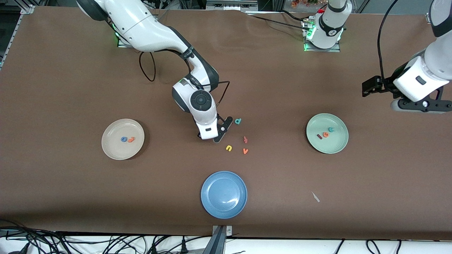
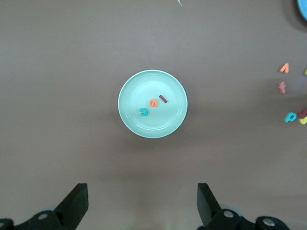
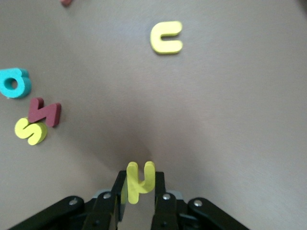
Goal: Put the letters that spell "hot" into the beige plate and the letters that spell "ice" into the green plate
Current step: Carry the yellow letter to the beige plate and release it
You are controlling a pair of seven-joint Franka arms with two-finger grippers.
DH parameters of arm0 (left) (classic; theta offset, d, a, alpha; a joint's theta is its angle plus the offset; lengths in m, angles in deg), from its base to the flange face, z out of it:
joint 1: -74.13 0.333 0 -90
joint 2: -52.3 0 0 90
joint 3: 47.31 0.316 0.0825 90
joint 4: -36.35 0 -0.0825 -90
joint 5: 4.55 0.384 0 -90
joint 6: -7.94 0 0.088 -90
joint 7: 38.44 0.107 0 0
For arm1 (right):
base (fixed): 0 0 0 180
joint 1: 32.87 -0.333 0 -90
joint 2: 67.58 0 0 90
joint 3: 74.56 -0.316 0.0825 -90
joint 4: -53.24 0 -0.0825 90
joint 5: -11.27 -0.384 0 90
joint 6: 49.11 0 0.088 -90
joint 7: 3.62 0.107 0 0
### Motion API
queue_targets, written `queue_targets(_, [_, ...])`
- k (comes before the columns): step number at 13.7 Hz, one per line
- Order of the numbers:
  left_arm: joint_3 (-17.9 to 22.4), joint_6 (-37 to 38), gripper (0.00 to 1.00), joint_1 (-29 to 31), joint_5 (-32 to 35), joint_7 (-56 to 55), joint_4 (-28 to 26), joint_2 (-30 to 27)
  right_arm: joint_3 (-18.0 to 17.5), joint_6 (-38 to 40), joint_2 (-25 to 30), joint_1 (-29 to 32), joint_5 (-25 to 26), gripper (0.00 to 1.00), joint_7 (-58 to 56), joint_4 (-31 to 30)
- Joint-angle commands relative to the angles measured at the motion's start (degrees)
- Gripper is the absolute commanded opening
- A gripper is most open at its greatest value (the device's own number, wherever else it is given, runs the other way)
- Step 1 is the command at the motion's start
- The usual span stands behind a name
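I count three "hot" letters. The yellow "h" (image 3: 140, 178) is pinched upright in my right claw (image 3: 139, 186), whose fingers are pressed against both its sides, over the middle of the tabletop (image 1: 70, 88). The blue "o" (image 1: 124, 139) and orange "t" (image 1: 131, 139) lie side by side in the beige plate (image 1: 112, 150), toward the right arm's end of the tabletop.

All three "ice" letters are in the green plate (image 1: 335, 147), toward the left arm's end: the dark red "i" (image 1: 319, 137), orange "e" (image 1: 325, 134) and teal "c" (image 1: 331, 129), close together in a short row.

Six loose letters lie mid-tabletop by the right claw: a teal "d" (image 1: 238, 121), a yellow "u" (image 1: 229, 148), an orange "v" (image 1: 245, 151), a pinkish letter (image 1: 245, 139) I can't read, plus a yellow "s" (image 3: 30, 131) touching a dark red letter (image 3: 44, 112). Those last two, and the held "h", are hidden by the arm in the front view.

One blue plate (image 1: 224, 194) sits near the tabletop's camera-side edge.

My left claw (image 2: 142, 194) waits with fingers wide apart, high over the left arm's end, its fingers cut off by the frame.
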Motion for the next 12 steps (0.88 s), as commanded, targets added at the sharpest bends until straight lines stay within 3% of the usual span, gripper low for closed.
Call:
queue_targets(1, [3.5,-6.2,1.00,-2.9,-2.0,0.5,-8.5,-7.4,-0.1,5.1,6.0,2.8,-2.4,0.00,1.5,-2.8])
queue_targets(3, [3.1,-5.9,1.00,-4.9,-1.2,0.3,-7.9,-7.6,0.0,6.0,9.5,4.4,-2.2,0.00,8.4,-6.5])
queue_targets(12, [3.1,-2.4,1.00,-4.3,-0.7,0.1,-5.3,-6.0,13.4,2.0,12.8,10.6,-2.3,0.00,18.2,-14.3])
